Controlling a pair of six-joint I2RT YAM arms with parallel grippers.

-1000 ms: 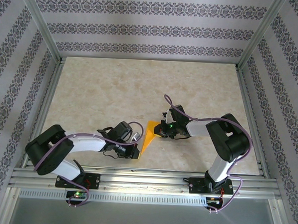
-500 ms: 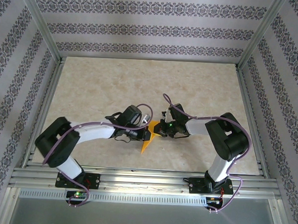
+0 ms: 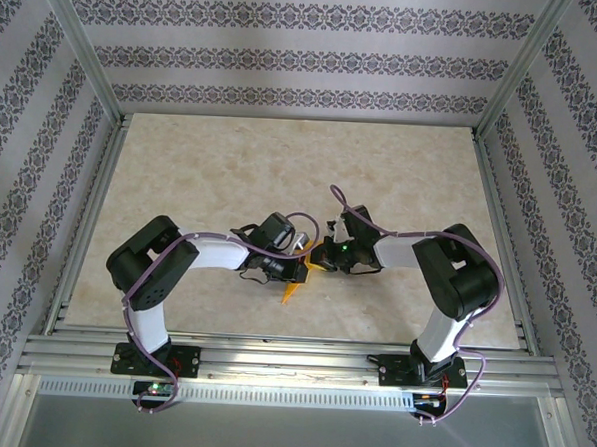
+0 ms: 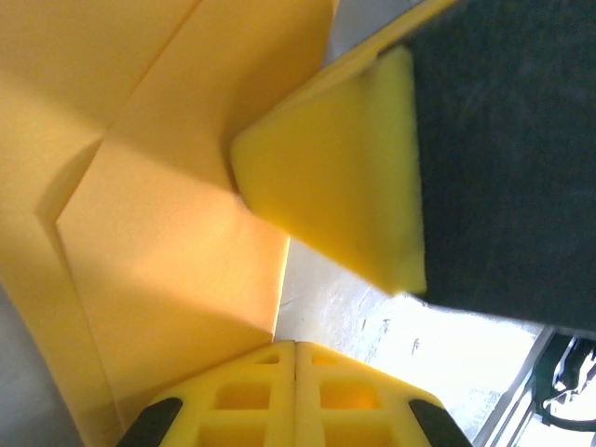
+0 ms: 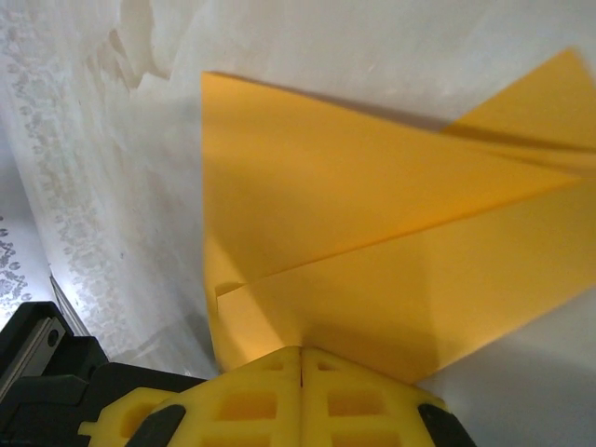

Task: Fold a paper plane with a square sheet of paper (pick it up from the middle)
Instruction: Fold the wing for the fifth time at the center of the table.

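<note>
From above, the paper plane [image 3: 291, 289] is seen lying on the table [image 3: 231, 170] between the two wrists. It is largely covered by the left gripper [image 3: 298, 272] and the right gripper [image 3: 324, 257], so that little more than an orange pointed tip can be made out. In each wrist view the gripper is seen closed, its yellow jaws pressed together without a gap against the folded paper, whose edges are cut off by the frame. Whether paper is pinched between the jaws or merely pressed beneath them cannot be told.
</note>
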